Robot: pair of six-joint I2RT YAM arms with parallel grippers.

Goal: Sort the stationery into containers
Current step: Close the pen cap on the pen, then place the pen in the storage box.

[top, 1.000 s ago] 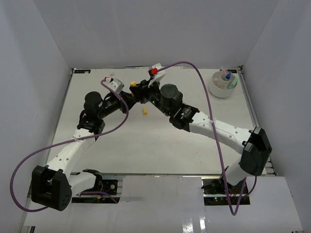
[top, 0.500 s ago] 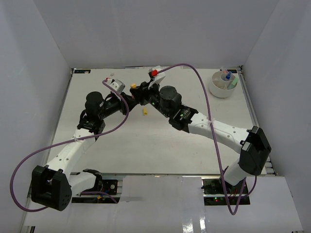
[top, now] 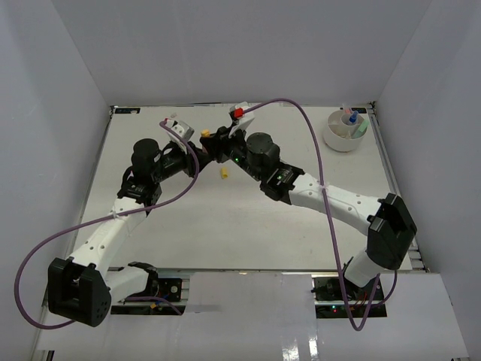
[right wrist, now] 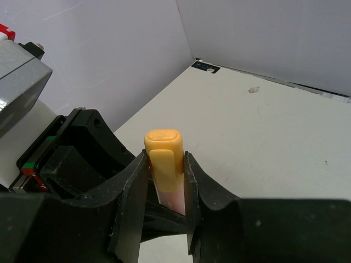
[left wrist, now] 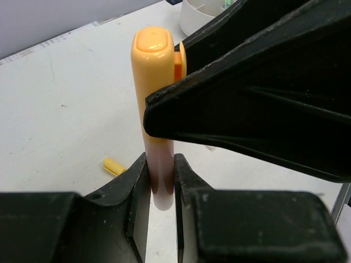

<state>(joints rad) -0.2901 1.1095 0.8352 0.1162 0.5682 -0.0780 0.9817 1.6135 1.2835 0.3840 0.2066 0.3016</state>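
Observation:
An orange-capped highlighter (left wrist: 153, 71) with a pale pink barrel is held from both ends above the table's far middle. My left gripper (left wrist: 160, 164) is shut on the barrel's bare end. Shut on the orange cap (right wrist: 163, 148) is my right gripper (right wrist: 164, 161). In the top view the two grippers meet at the highlighter (top: 206, 133). A small yellow piece of stationery (top: 223, 174) lies on the table just below them, also seen as the yellow piece (left wrist: 114, 166). The round white container (top: 345, 129) stands at the far right with a few pens upright in it.
The white walls enclose the table on three sides. Purple cables loop above both arms (top: 301, 113). A tiny clear bit (right wrist: 253, 89) lies near the far wall. The container's rim (left wrist: 200, 16) shows behind my right gripper's black fingers (left wrist: 258, 98).
Both arms, joined at the highlighter, have drifted slightly to the far left. Both grips are unchanged.

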